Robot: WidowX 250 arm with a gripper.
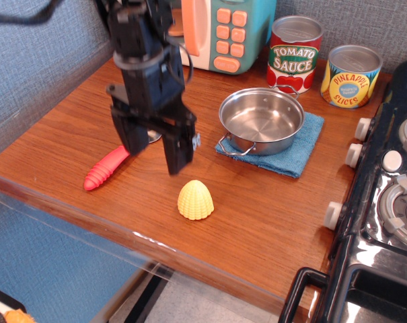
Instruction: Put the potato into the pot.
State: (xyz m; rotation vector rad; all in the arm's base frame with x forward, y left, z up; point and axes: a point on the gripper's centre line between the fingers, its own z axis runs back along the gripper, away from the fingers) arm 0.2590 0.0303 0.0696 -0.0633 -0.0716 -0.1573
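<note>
The potato [195, 200] is a pale-yellow ridged dome lying on the wooden counter near its front edge. The pot [262, 120] is a shallow shiny steel pot with wire loop handles, empty, standing on a blue cloth [297, 152] to the right of centre. My black gripper [154, 153] is open and empty, its two fingers pointing down. It hangs just left of and behind the potato, not touching it.
A red-handled spoon [105, 168] lies to the left, its bowl hidden behind the gripper. A tomato sauce can [294, 54] and a pineapple can [351, 75] stand at the back. A toy microwave [220, 30] is behind; a toy stove [391, 195] fills the right.
</note>
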